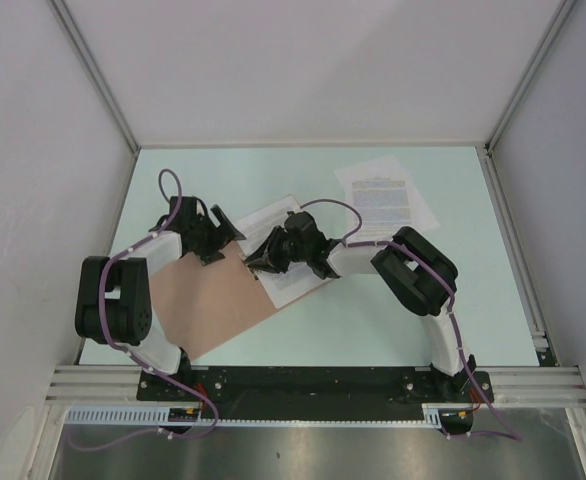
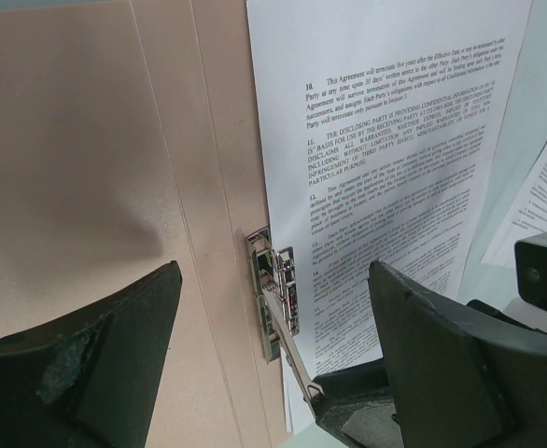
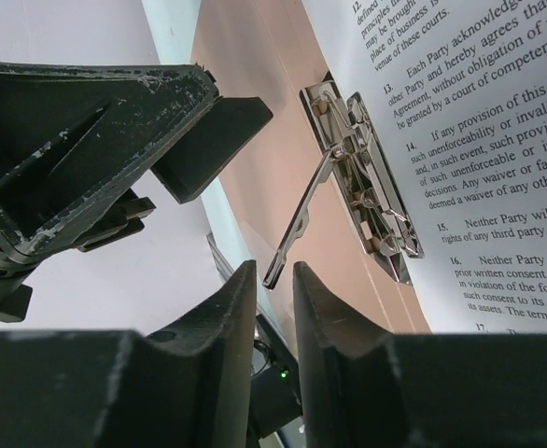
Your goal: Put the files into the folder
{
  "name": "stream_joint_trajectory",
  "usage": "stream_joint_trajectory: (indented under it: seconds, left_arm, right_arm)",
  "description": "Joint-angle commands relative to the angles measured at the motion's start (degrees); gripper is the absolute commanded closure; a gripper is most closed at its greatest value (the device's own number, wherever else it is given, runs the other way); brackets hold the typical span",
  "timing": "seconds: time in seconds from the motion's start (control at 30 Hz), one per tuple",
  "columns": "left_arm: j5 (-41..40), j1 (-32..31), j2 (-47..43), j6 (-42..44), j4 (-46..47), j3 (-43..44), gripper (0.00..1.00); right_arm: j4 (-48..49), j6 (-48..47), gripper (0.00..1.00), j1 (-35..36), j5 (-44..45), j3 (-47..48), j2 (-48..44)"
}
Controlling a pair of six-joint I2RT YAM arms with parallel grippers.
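At the clip [image 2: 275, 294] fixed inside the open folder [image 2: 87, 168], the right gripper [image 3: 273, 273] has its fingers nearly together on the tip of the lever [image 3: 301, 215]. It appears to pinch the lever so that it stands raised off the clip's base. That seems to be the reason for the hold: with the lever up the clamp is slack, and paper can slide in beneath it.

Beside the clip, a printed sheet [image 2: 385, 140] lies on the folder with its edge against the metal. Whether it is tucked under cannot be told.

The left gripper [image 1: 220, 238] hangs over the clip, fingers spread wide and grasping nothing. One finger is over the bare card and the other over the sheet, probably ready to nudge or press the paper.

Well away from the clip, other sheets [image 1: 385, 195] lie on the table [image 1: 373, 320], so the filing looks only partly done.
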Motion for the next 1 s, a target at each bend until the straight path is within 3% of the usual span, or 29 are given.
stream_joint_trajectory:
  seconds: [0.0, 0.27, 0.57, 0.97]
  left_arm:
    - [-0.21, -0.23, -0.36, 1.13, 1.58, -0.50, 0.13]
    - [-1.70, -0.84, -2.29, 2.54, -1.05, -0.67, 0.13]
    - [-3.37, -2.60, -5.03, -0.36, 0.79, -6.39, 0.19]
    - [-6.45, -2.51, -2.74, 0.61, 1.75, -7.62, 0.19]
  right_arm:
    - [1.13, -0.17, 0.75, -0.04, -0.03, 1.90, -1.40]
    - [-1.15, -1.22, 1.00, -0.04, -0.29, 1.90, -1.22]
    - [-8.79, -12.09, 1.00, -0.31, 2.43, 1.72, 0.01]
    - [-20.75, -28.11, 1.00, -0.75, 16.31, 1.55, 2.64]
